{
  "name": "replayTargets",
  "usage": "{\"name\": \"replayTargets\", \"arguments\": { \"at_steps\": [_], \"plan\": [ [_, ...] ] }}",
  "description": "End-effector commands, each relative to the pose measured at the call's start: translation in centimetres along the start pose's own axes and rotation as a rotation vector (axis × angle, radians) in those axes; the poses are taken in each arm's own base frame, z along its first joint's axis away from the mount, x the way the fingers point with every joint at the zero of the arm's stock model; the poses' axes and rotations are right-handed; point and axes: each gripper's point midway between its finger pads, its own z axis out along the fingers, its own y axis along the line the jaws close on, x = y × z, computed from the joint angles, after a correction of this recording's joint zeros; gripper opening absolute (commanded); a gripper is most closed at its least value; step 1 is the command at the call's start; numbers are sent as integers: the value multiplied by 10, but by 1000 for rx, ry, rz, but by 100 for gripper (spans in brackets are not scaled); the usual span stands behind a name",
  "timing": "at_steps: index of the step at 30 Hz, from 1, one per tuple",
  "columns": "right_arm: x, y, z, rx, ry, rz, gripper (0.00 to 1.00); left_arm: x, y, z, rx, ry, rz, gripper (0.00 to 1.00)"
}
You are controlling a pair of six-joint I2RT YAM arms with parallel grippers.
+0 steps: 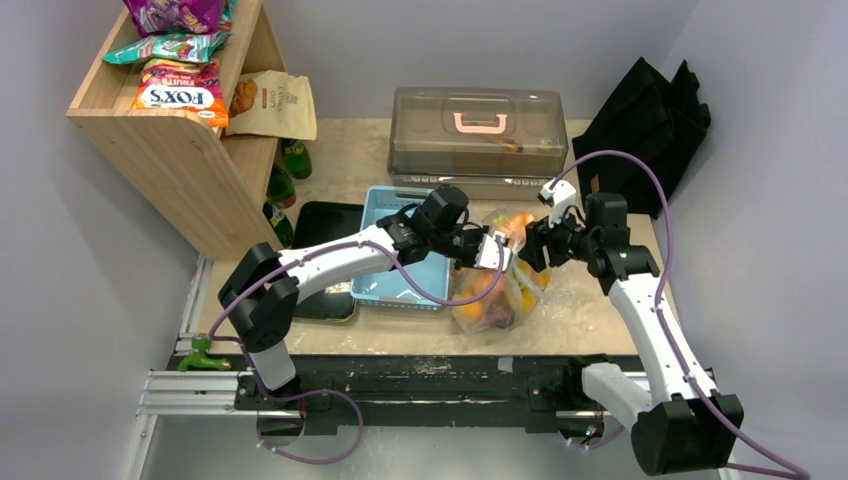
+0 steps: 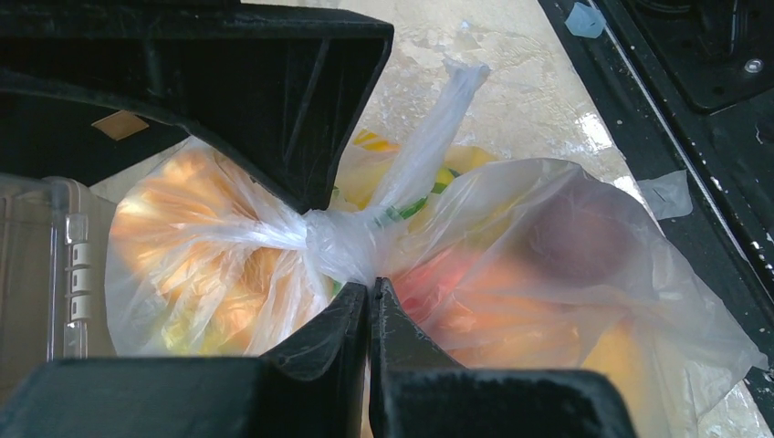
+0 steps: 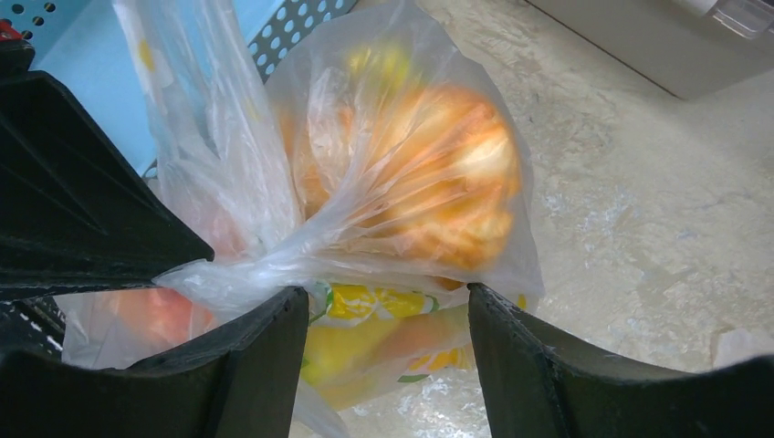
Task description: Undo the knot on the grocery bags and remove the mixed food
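Observation:
The clear printed grocery bag (image 1: pixel 497 285) lies on the table between the two grippers. Its whitish knot (image 2: pixel 339 239) has a twisted tail pointing up and away. My left gripper (image 2: pixel 370 290) is shut with its tips pinching the plastic right at the knot; it also shows in the top view (image 1: pixel 492 250). My right gripper (image 3: pixel 383 306) is open, its fingers (image 3: pixel 260 351) straddling the bag just below the bunched neck (image 3: pixel 228 274); it also shows in the top view (image 1: pixel 530 247). Golden-brown bread (image 3: pixel 438 182), yellow fruit (image 3: pixel 365 351) and a dark round fruit (image 2: pixel 575 239) show through the plastic.
A blue perforated basket (image 1: pixel 392 285) and a black tray (image 1: pixel 322 225) sit left of the bag. A clear lidded box with a pink handle (image 1: pixel 478 130) stands behind. A wooden shelf with snack packs (image 1: pixel 180 150) is far left, a black fabric bag (image 1: pixel 645 120) far right.

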Motion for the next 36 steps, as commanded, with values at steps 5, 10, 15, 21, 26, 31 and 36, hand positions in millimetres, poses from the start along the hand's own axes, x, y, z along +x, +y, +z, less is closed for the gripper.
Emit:
{"name": "replayTargets", "arguments": {
  "at_steps": [5, 10, 15, 21, 26, 31, 36],
  "plan": [
    [-23, -9, 8, 58, -109, 69, 63, -36, 13, 2, -3, -96, 41, 0],
    [-24, -9, 18, 64, -154, 157, 64, -37, 13, 4, 5, -103, 39, 0],
    [-5, -24, 40, 153, -150, 164, 57, -38, 12, 7, 16, -109, 35, 0],
    [17, -65, 38, 406, -116, 179, 42, -41, 1, 4, 49, -113, 44, 0],
    [8, -80, 32, 498, -166, 240, 35, -38, -26, -5, 126, -108, 73, 0],
    [-8, -83, 25, 507, -188, 264, 27, -31, -54, -15, 206, -99, 112, 0],
    [-22, -66, 21, 402, -222, 255, 0, -28, -55, -20, 201, -76, 101, 0]
  ]
}}
